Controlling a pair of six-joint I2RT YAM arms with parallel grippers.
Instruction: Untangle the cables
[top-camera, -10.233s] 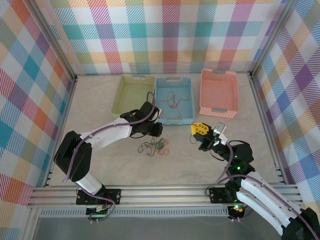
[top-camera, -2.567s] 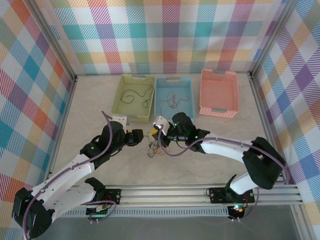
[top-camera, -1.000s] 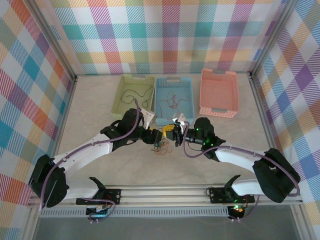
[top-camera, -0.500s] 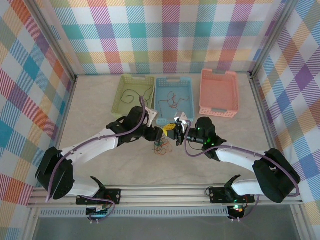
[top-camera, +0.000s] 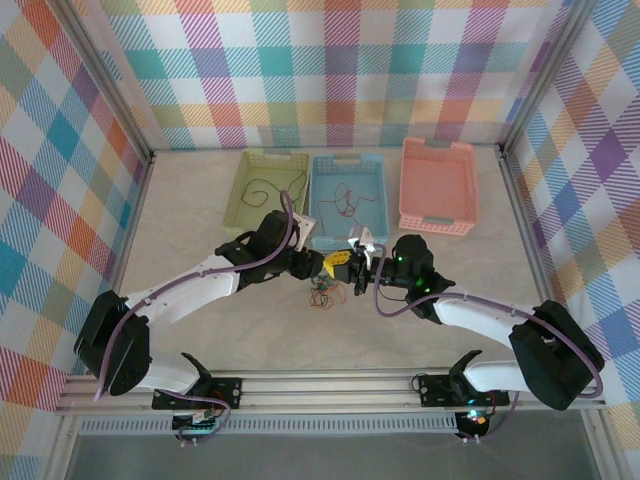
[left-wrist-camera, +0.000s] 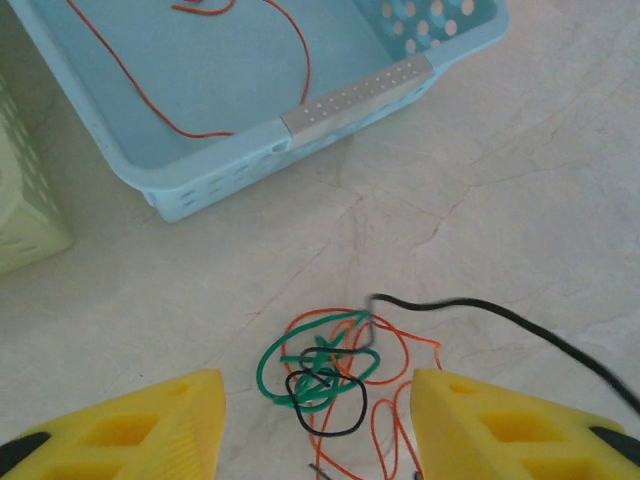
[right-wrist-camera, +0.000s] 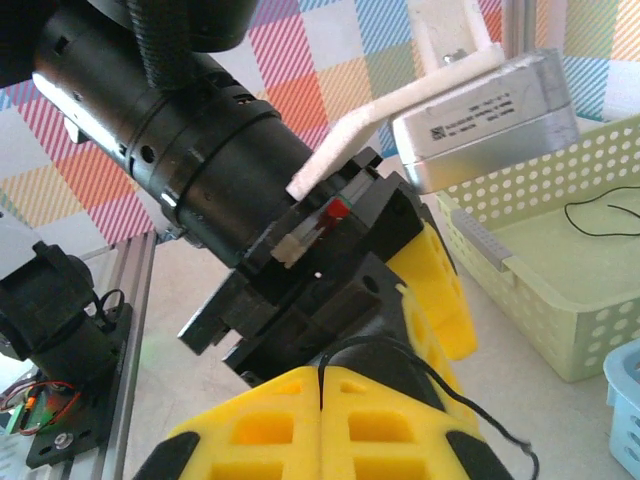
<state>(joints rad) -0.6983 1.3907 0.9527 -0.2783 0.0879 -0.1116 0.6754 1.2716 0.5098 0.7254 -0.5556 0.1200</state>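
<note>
The right gripper is seen with its yellow fingers pressed flat together. A black cable appears to be pinched between them. That strand is drawn up and away to the right from the tangle of cables, which is made up of green, orange-red and black loops lying on the table.

The left gripper is held just above the tangle with its jaws apart, and nothing is gripped between them. The two grippers are found close together, tip to tip, near the middle of the table.

A white label is carried on the silver camera housing at the left wrist. Small dark print is seen on it, but it cannot be read.

Bare table top is left on the near side of the tangle, up to the aluminium rail, and on the far left beside the checked wall.

Three baskets are set in a row near the back wall.
- **Green basket**: stands on the left, and a second black cable is held in it.
- **Blue basket**: stands in the middle, just beyond the tangle, and a loose orange-red cable is held in it.
- **Pink basket**: stands on the right.
</note>
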